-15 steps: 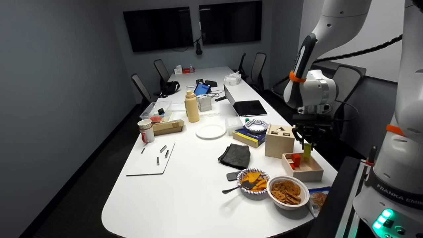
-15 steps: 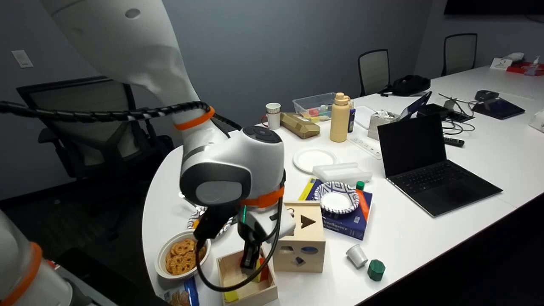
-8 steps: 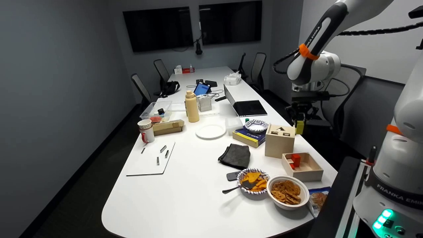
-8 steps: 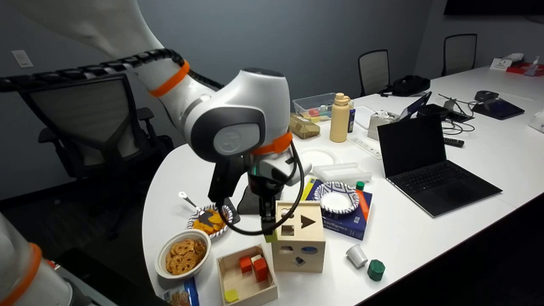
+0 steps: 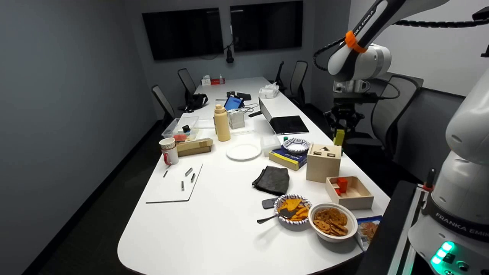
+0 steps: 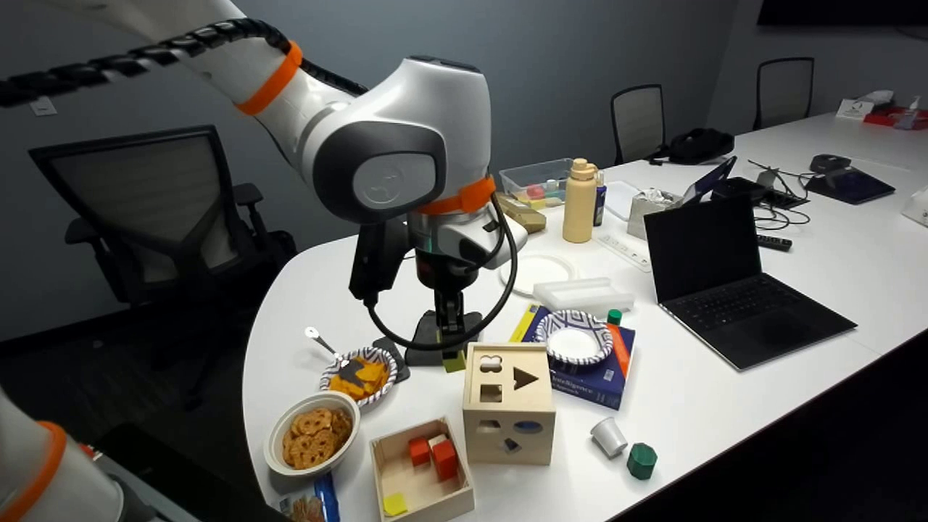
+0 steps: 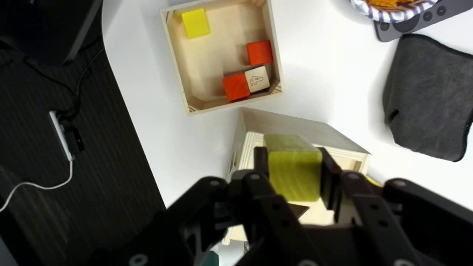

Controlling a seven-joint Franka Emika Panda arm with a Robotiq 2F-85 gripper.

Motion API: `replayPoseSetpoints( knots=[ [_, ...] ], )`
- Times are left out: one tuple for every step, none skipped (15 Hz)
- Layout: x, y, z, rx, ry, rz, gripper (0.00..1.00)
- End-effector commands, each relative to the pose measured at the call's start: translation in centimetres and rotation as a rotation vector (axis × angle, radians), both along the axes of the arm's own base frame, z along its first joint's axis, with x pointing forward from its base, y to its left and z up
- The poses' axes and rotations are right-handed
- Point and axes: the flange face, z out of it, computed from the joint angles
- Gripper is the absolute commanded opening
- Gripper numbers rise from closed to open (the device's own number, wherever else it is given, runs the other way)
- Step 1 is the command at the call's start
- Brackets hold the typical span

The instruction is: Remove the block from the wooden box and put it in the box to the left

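Note:
My gripper point(image 7: 294, 162) is shut on the yellow-green block point(image 7: 294, 181), with a black pad on each side of it. In both exterior views the held block point(image 5: 339, 137) is in the air near the top of the cream-tan box point(image 5: 323, 168); it also shows at that box's far corner point(image 6: 454, 360). In the wrist view the block overlaps the tan box's top. That box point(image 6: 536, 451) has shaped holes in its lid and side. The low wooden box point(image 6: 399, 467) stands beside it and holds red blocks point(image 7: 236, 87), a numbered wood block point(image 7: 257, 79) and another yellow block point(image 7: 196, 23).
A blue-yellow book point(image 5: 290, 162) with a paper bowl point(image 6: 576, 344) lies beside the tan box. A dark cloth point(image 5: 272, 180), a bowl of chips point(image 5: 293, 209) and a bowl of pretzels point(image 5: 333, 222) are near. A grey cup point(image 6: 609, 436) and green block point(image 6: 641, 460) lie close by.
My gripper has lifted the yellow-green block out of the wooden box and moved up and across to the tan box. The boxes have not moved.

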Motion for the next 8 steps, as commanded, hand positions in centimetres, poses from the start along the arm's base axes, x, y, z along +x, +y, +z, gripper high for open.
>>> replayPoseSetpoints(
  knots=[
    [0.0,-0.7,-1.3,0.030,0.002,-0.017,0.09],
    [0.1,-1.0,-1.7,0.031,-0.004,-0.022,0.09],
    [0.1,-1.2,-2.0,0.033,0.003,-0.036,0.09],
    [0.2,-1.4,-2.4,0.033,0.004,-0.044,0.09],
    [0.4,-1.7,-2.8,0.034,0.007,-0.051,0.09],
    [0.7,-2.0,-3.1,0.032,0.009,-0.061,0.09],
    [1.0,-2.3,-3.4,0.028,0.013,-0.070,0.09],
    [1.3,-2.6,-3.6,0.024,0.012,-0.074,0.09]
  ],
)
